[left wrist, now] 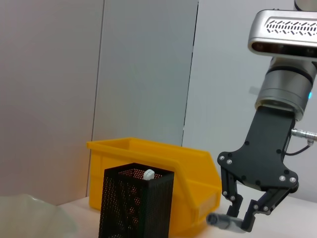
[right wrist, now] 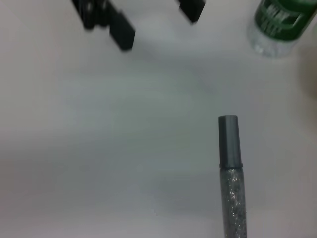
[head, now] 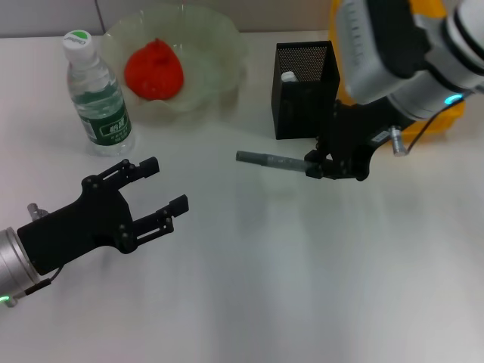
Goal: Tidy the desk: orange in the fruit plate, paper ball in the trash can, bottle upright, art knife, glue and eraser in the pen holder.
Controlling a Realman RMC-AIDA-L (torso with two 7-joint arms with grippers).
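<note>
The bench [head: 302, 287] is smooth, matt white. The pen holder [head: 302, 87] is black metal mesh; the bin [left wrist: 163, 163] behind it glossy yellow plastic. The bottle [head: 98, 94] is clear plastic with a green paper label. The fruit plate [head: 219, 45] looks translucent, glassy. The glue stick [right wrist: 230, 183] has glittery grey plastic and a matt cap.

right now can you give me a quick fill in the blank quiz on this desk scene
1. The water bottle stands ____ on the table.
2. The right gripper is shut on the grey ____.
3. The red-orange fruit sits in the clear ____.
4. The left gripper is ____ and holds nothing.

Missing words: upright; glue stick; fruit plate; open
</note>
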